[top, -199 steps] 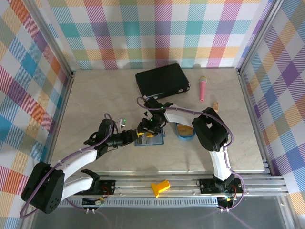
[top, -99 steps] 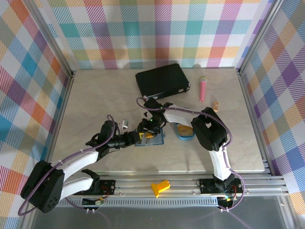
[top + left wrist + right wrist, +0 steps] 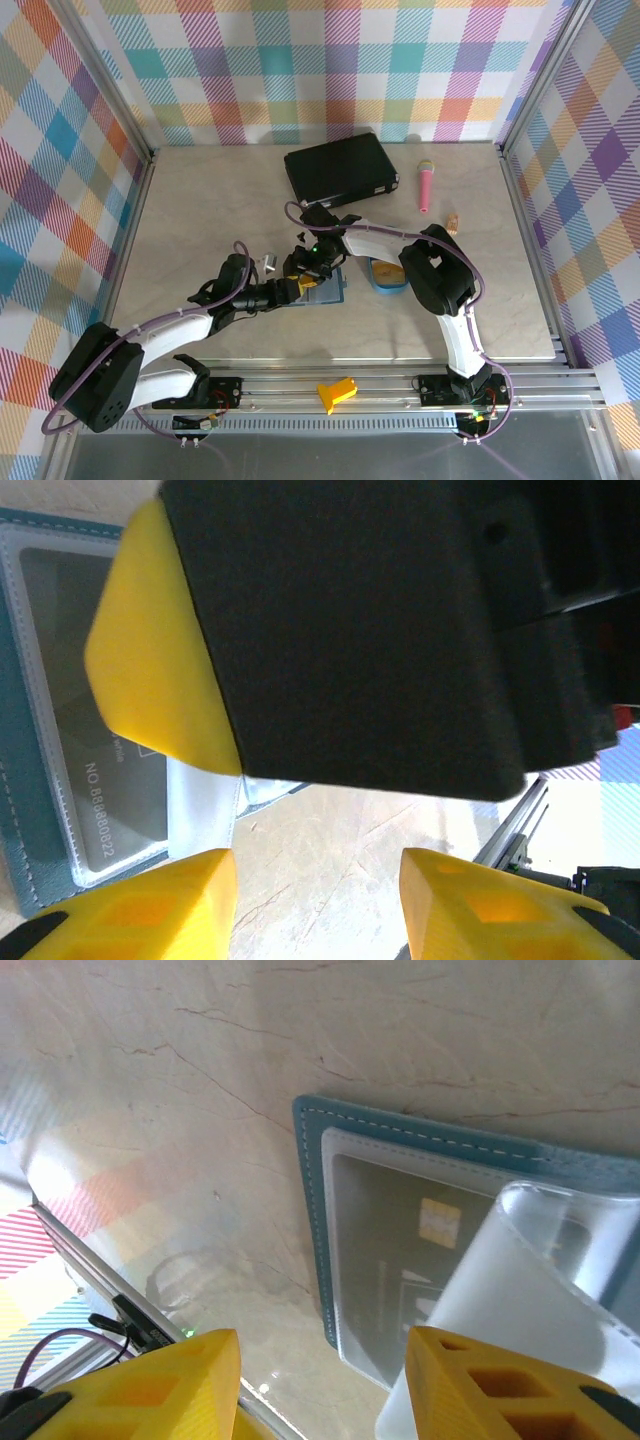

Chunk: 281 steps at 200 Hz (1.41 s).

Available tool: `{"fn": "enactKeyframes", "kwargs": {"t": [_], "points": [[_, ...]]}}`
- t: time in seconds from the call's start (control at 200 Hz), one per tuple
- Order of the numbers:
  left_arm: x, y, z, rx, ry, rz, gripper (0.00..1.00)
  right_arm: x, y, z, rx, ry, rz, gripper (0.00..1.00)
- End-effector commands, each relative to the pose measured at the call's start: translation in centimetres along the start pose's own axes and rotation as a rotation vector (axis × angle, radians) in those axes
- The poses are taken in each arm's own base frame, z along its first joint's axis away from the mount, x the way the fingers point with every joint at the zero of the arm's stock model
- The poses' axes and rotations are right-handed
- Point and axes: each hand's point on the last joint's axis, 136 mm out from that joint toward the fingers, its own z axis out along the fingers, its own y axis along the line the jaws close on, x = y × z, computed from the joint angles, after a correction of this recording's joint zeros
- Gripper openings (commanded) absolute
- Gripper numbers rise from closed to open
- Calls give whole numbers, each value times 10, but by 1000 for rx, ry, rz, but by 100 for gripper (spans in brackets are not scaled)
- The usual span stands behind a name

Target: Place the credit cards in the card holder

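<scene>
The teal card holder point(image 3: 325, 290) lies open on the table, near the middle. A dark grey credit card point(image 3: 420, 1250) with a gold chip sits under its clear pocket, and a pale pocket leaf point(image 3: 520, 1280) curls up from it. My right gripper point(image 3: 303, 265) hovers over the holder's left part, open point(image 3: 320, 1380), its right finger beside the lifted leaf. My left gripper point(image 3: 290, 289) is at the holder's left edge, open point(image 3: 318, 900) over bare table, with the right gripper's black and yellow body close in front. An orange card point(image 3: 388, 270) lies in the blue oval tray point(image 3: 392, 287).
A large black case point(image 3: 340, 168) lies at the back. A pink stick point(image 3: 425, 187) and a small tan piece point(image 3: 455, 222) lie at the back right. A yellow block point(image 3: 337, 392) sits on the front rail.
My left gripper has moved right, up to the card holder's left edge and close to the right gripper. The right gripper has shifted slightly to the left.
</scene>
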Motion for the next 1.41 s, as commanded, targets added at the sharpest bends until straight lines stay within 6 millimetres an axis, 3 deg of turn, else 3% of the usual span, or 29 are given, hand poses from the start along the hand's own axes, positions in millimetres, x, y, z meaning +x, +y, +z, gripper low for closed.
{"fn": "enactKeyframes", "kwargs": {"t": [0.0, 0.64, 0.82, 0.94, 1.08, 1.26, 1.4], "points": [[-1, -6, 5, 22, 0, 23, 47, -5, 10, 4, -44, 11, 0, 47], [5, 2, 27, 7, 44, 39, 48, -6, 14, 2, -53, 6, -6, 47], [8, 15, 31, -33, 49, 32, 48, -6, 17, 1, -59, 6, -11, 47], [12, 24, 33, -57, 56, 28, 48, -8, 22, -7, -64, -16, -29, 47], [11, 30, 32, -83, 37, 22, 47, -13, 26, -29, -51, -84, -62, 48], [9, 26, 31, -80, 38, 24, 47, -17, -3, -67, 105, -206, -69, 49], [7, 24, 31, -78, 38, 29, 47, -12, -28, -71, 221, -206, -75, 49]]}}
